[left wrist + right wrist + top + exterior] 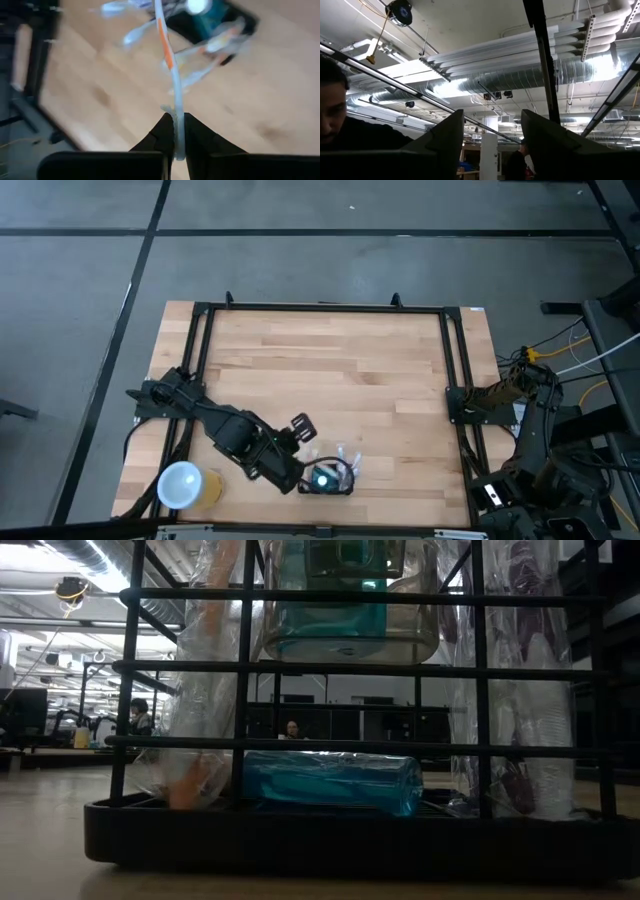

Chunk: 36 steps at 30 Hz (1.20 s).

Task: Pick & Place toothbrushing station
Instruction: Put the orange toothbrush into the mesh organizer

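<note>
The toothbrushing station [335,480] is a small black holder with a wire frame, standing near the table's near edge. The low view shows it close up [340,835], with wrapped toothbrushes [205,690] upright in it and a teal tube [330,782] lying on its base. My left gripper [303,463] is just left of the station, shut on a white-and-orange toothbrush [169,60]. My right gripper [492,145] is open and empty at the table's right edge, pointing up at the ceiling. My left gripper pinches the toothbrush's head end between its two fingers, near the bristles. The toothbrush runs straight out from the fingertips toward the station [220,22]. Whether its far end rests in the station, I cannot tell.
A round yellow cup with a white top [185,485] stands at the table's near left corner, beside my left arm. A black frame [320,307] runs around the wooden table top. A person [335,115] shows in the right wrist view, beyond the table.
</note>
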### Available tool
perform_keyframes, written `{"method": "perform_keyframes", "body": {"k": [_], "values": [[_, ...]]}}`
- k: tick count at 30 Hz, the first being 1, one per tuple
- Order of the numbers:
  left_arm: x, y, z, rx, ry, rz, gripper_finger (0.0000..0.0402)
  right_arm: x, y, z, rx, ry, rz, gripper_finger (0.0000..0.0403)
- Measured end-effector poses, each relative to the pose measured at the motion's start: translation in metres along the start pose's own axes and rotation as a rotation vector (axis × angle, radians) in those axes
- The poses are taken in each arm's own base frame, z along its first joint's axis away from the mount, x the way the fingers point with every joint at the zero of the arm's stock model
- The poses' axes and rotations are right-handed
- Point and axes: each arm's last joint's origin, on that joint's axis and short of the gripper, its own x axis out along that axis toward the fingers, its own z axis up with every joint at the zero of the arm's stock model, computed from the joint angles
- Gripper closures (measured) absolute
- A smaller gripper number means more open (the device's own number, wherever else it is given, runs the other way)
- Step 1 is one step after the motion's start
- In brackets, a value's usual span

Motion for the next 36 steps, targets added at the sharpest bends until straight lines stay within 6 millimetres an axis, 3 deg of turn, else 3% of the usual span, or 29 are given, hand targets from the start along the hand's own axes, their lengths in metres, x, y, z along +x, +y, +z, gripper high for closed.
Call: {"method": "perform_keyframes", "body": {"k": [7,11,16,19,25,31,36], "values": [[-0.016,0.001,-0.007,0.083,-0.008,0.062,0.0384,0.0,-0.001,0.001,0.005,-0.003,-0.018,0.0202],[-0.033,0.0,-0.015,0.074,0.01,0.18,0.0384,0.0,-0.002,0.001,0.012,0.007,-0.051,0.0202],[-0.049,0.01,-0.032,-0.307,-0.058,0.2,0.0384,0.0,-0.003,0.001,0.014,0.006,-0.057,0.0202],[-0.051,0.012,-0.032,-0.466,-0.1,0.183,0.0384,0.0,-0.003,0.002,0.012,0.001,-0.061,0.0202],[-0.054,-0.006,-0.013,-0.597,-0.253,-0.08,0.0384,0.0,-0.004,0.002,0.01,-0.002,-0.063,0.0202],[-0.032,-0.028,-0.008,-0.76,-0.128,-0.391,0.0384,0.0,-0.003,0.002,0.01,-0.016,-0.041,0.0202],[-0.014,-0.045,-0.006,-0.916,0.019,-0.494,0.0384,0.0,-0.003,0.002,0.012,-0.017,-0.037,0.0202]]}}
